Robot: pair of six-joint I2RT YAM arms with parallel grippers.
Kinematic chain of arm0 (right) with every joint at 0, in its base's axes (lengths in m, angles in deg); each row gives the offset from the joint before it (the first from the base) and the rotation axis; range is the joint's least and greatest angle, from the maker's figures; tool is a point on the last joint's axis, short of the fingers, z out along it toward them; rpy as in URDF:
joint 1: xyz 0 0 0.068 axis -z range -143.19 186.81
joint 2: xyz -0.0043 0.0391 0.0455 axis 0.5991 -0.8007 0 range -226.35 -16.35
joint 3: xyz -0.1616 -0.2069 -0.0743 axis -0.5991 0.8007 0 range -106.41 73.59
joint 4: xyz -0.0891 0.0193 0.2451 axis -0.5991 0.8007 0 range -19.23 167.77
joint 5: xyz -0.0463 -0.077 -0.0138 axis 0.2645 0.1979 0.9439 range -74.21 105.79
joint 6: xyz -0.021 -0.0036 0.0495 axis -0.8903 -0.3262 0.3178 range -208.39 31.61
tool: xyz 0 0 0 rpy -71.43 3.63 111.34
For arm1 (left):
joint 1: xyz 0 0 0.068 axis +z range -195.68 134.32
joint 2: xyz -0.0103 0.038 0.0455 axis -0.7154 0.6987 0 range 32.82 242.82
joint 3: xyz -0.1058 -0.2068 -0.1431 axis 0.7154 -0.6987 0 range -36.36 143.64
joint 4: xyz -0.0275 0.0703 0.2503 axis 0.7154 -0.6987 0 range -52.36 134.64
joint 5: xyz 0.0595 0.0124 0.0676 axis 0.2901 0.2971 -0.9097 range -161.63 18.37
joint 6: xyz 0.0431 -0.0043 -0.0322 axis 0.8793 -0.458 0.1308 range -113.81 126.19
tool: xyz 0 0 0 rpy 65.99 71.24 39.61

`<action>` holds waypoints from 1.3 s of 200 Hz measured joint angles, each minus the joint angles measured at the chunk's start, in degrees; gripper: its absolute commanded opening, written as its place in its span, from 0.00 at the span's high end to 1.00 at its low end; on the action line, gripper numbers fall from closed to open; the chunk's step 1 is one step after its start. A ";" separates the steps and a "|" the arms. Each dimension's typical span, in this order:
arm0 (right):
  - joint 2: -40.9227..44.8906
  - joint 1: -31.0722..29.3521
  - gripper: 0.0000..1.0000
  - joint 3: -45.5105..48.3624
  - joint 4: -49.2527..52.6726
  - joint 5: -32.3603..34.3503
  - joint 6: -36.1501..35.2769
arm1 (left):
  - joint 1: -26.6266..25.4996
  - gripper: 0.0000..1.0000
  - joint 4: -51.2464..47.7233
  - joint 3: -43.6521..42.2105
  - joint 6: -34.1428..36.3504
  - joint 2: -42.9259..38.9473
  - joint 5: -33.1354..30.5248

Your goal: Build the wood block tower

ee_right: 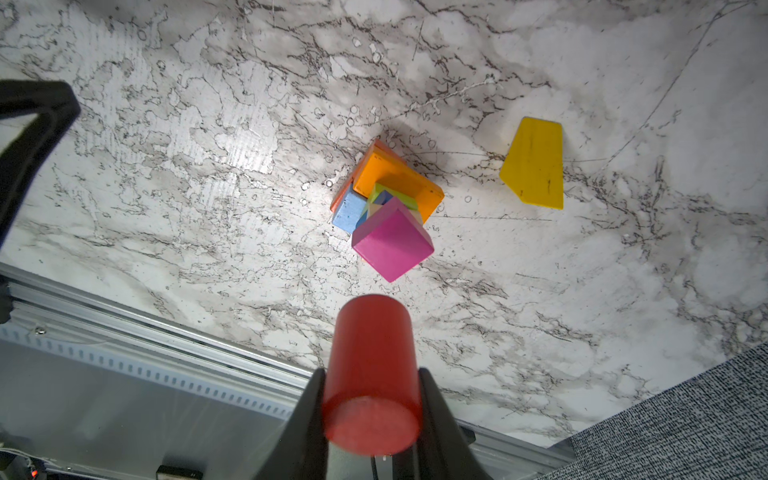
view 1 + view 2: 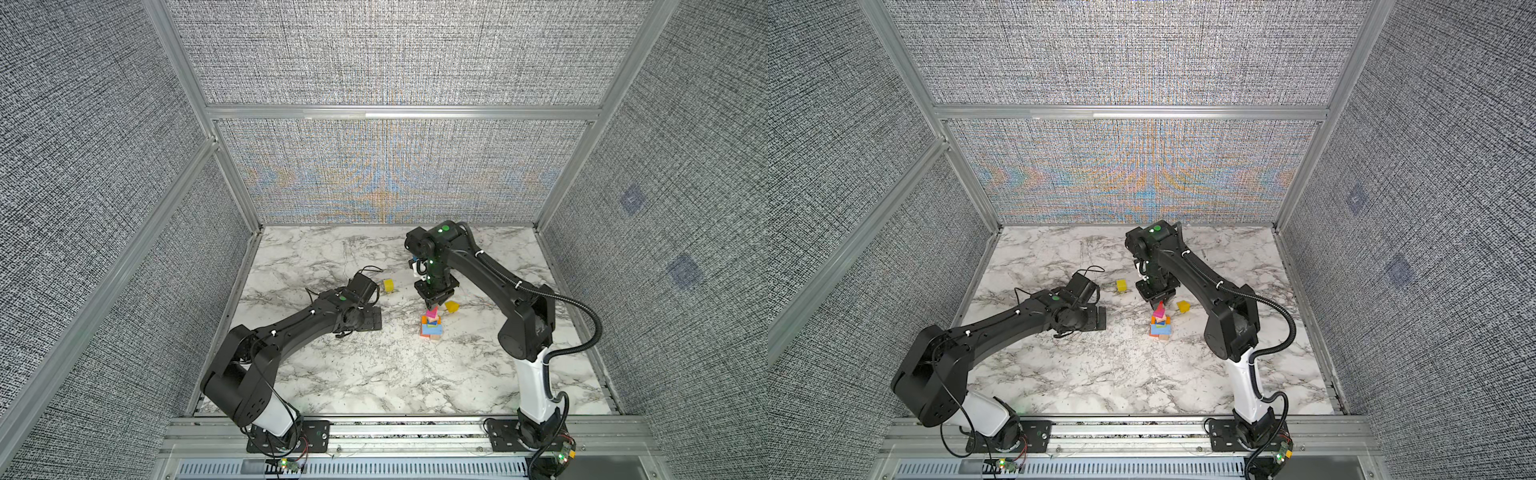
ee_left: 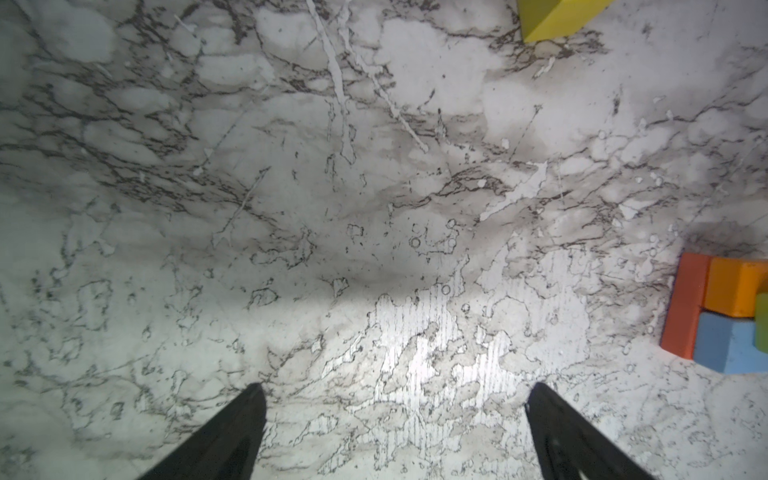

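Red cylinder (image 1: 371,374) pinched by its round flanks in the right gripper (image 2: 435,300), jaws partly closed on it, axis seemingly pointing down for landing flat end first. Held above and a little off the magenta cube (image 1: 392,241) crowning the tower (image 1: 395,183) at mid table (image 2: 374,374), likely to clear it before lowering. Left gripper (image 3: 397,386) spread wide, empty, low, off to the tower's side, apparently out of the way; yellow wedge (image 1: 534,164) loose nearby

Grey woven fabric walls (image 2: 386,50), aluminium frame (image 2: 399,113); white marble-patterned tabletop (image 2: 374,374), scuffed, brightly lit.
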 measured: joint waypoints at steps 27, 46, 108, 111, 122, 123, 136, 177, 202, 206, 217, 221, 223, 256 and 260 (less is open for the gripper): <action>-0.17 0.00 0.99 0.59 -0.28 -0.15 -0.22 | 0.04 0.01 0.31 -0.04 0.00 0.00 0.02; -0.17 0.00 0.99 1.07 -0.68 -0.26 -0.24 | 0.09 0.01 0.35 -0.04 0.00 0.13 0.02; 0.02 0.00 0.99 3.65 -2.29 -1.01 -0.46 | 0.09 0.01 0.79 -0.28 -0.37 0.63 0.81; 0.09 0.00 0.99 3.78 -2.43 -1.03 -0.48 | 0.09 0.01 0.76 -0.28 -0.37 0.63 0.87; 0.22 0.00 0.99 4.00 -2.47 -1.05 -0.63 | 0.09 0.01 0.79 -0.28 -0.37 0.63 0.87; 0.22 0.00 0.99 4.00 -2.47 -1.05 -0.63 | 0.09 0.01 0.79 -0.28 -0.37 0.63 0.87; 0.31 0.02 0.99 4.31 -2.58 -1.25 -0.63 | 0.09 0.01 0.92 -0.28 -0.37 0.63 0.87; 1.11 0.55 0.99 5.73 -3.82 -1.68 -0.81 | 0.09 0.01 1.27 -0.28 -0.39 0.81 0.90; 1.46 1.22 0.99 6.38 -4.24 -1.68 -0.85 | 0.09 0.01 1.38 -0.31 -0.42 0.81 0.90; 1.46 1.27 0.99 6.40 -4.35 -1.68 -0.85 | 0.09 0.01 1.38 -0.31 -0.42 0.81 0.90; 1.46 1.40 0.99 6.45 -4.61 -1.66 -0.85 | 0.09 0.01 1.36 -0.31 -0.44 0.81 0.90; 1.46 1.38 0.99 6.45 -4.72 -1.68 -0.85 | 0.09 0.01 1.36 -0.31 -0.44 0.81 0.90; 1.46 1.38 0.99 6.45 -4.74 -1.68 -0.85 | 0.09 0.01 1.38 -0.31 -0.44 0.81 0.90; 1.44 1.31 0.99 6.45 -5.05 -1.70 -0.85 | 0.09 0.01 1.40 -0.28 -0.61 0.83 0.92; 1.44 1.33 0.99 6.45 -5.05 -1.70 -0.85 | 0.09 0.01 1.40 -0.26 -0.61 0.85 0.92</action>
